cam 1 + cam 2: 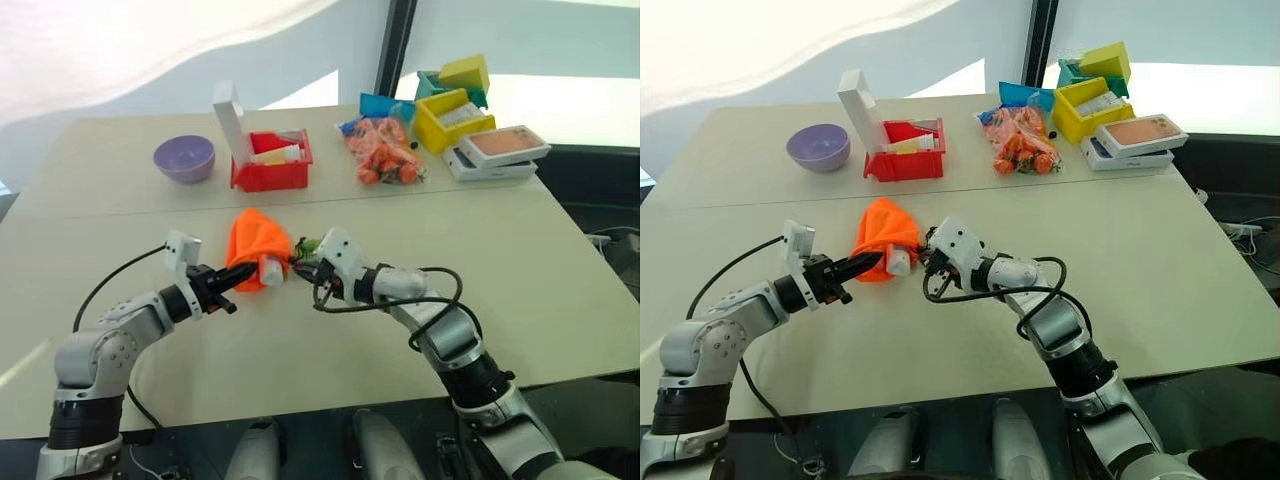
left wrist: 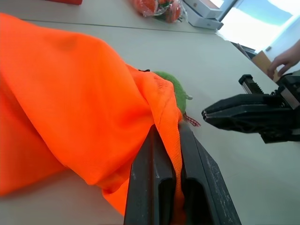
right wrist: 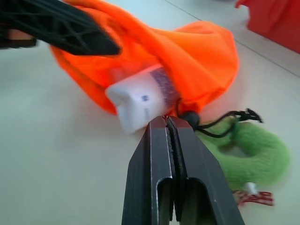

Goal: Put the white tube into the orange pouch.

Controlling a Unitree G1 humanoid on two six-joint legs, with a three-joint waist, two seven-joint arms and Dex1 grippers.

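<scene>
Nudging the white tube (image 3: 140, 99), half inside the orange pouch (image 1: 255, 240) near the counter (image 1: 560, 290) middle, fully in with the closed, empty right pincer (image 3: 167, 121), while the left pincer (image 2: 166, 143), clamped on the pouch's rim, holds the mouth up.

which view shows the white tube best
The right wrist view: the white tube sits close up, its flat end sticking out of the orange pouch, print visible. Both eye views show it as a small white end at the pouch mouth. In the left wrist view, pouch fabric hides it.
</scene>
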